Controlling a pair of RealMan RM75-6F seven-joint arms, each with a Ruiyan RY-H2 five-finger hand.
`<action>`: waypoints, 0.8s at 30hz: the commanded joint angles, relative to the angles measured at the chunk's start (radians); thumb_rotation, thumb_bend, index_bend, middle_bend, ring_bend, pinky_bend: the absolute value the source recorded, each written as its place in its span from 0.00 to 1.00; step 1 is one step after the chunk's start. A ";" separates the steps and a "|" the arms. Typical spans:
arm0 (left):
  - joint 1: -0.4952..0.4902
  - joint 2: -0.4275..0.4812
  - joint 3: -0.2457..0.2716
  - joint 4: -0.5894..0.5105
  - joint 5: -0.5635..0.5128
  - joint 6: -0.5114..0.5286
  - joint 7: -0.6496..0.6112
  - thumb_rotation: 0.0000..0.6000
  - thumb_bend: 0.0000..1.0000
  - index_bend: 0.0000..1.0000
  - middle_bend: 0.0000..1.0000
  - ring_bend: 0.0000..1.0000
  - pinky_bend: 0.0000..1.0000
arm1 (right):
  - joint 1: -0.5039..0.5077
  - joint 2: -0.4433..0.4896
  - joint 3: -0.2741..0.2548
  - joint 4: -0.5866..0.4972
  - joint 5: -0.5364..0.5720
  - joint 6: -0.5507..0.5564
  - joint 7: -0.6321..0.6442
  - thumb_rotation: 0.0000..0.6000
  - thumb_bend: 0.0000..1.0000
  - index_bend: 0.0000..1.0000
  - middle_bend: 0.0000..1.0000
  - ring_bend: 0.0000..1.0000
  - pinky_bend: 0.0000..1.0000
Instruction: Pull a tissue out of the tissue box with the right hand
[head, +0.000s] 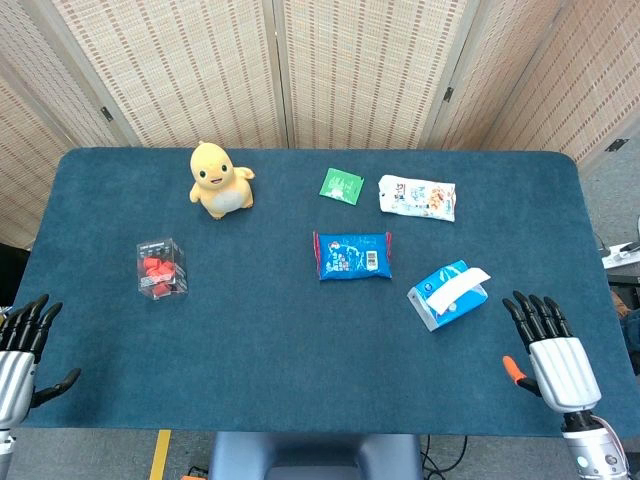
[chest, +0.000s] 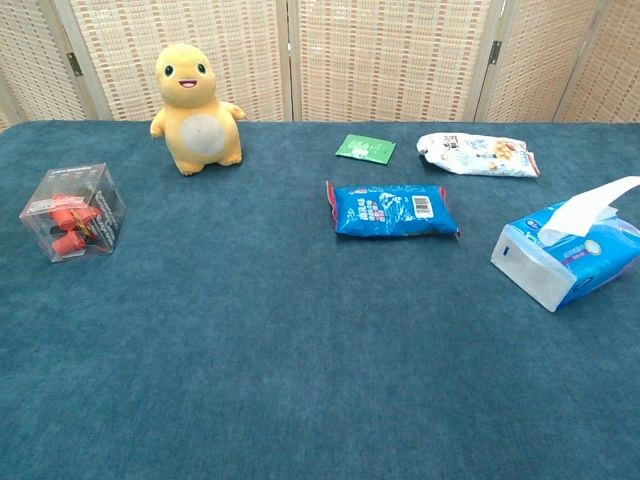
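A blue and white tissue box (head: 447, 295) (chest: 566, 257) lies on the blue table at the right, with a white tissue (head: 468, 280) (chest: 590, 209) sticking out of its top. My right hand (head: 550, 351) hovers near the table's front right corner, fingers spread and holding nothing, a short way right and nearer than the box. My left hand (head: 22, 344) hovers at the front left edge, fingers apart and empty. Neither hand appears in the chest view.
A yellow plush toy (head: 218, 179) (chest: 197, 107) stands at the back left. A clear box of red pieces (head: 161, 268) (chest: 74, 212) is at the left. A blue packet (head: 352, 255) (chest: 392, 209), a green sachet (head: 341, 185) (chest: 365, 148) and a white snack bag (head: 417, 196) (chest: 476, 154) lie mid-table.
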 joint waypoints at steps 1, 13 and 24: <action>0.000 0.000 0.000 0.000 0.000 0.000 0.001 1.00 0.25 0.00 0.00 0.00 0.14 | 0.002 0.000 0.000 0.000 0.004 -0.004 -0.002 1.00 0.24 0.00 0.00 0.00 0.00; -0.003 -0.005 0.002 0.000 -0.003 -0.010 0.013 1.00 0.25 0.00 0.00 0.00 0.14 | 0.074 -0.061 0.059 0.076 0.076 -0.099 0.009 1.00 0.24 0.04 0.05 0.00 0.00; -0.002 -0.002 -0.001 0.000 -0.003 -0.005 0.001 1.00 0.25 0.00 0.00 0.00 0.14 | 0.209 -0.152 0.163 0.158 0.257 -0.270 -0.077 1.00 0.24 0.15 0.13 0.00 0.00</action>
